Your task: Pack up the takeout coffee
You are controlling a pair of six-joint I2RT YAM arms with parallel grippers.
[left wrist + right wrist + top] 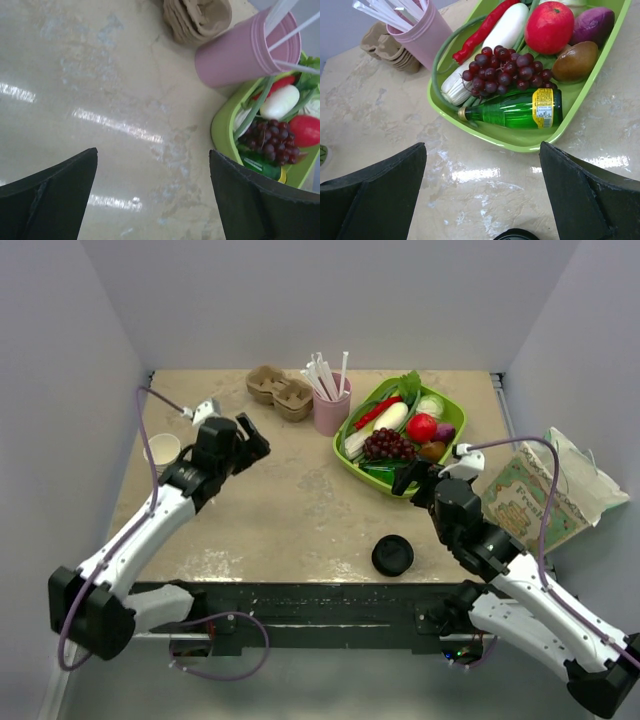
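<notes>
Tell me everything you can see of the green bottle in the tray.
The green bottle looks like translucent glass, with a gold cap and a yellow printed label around its lower body. It lies on its side inside the lime-green tray, along the wall nearest the right wrist camera, cap pointing left in that view. The bunch of dark grapes rests against its upper side, and a brown oval fruit sits just beyond its base. It looks capped and intact.

plain pale walls (300,300) enclose a glossy beige table (300,510).
</notes>
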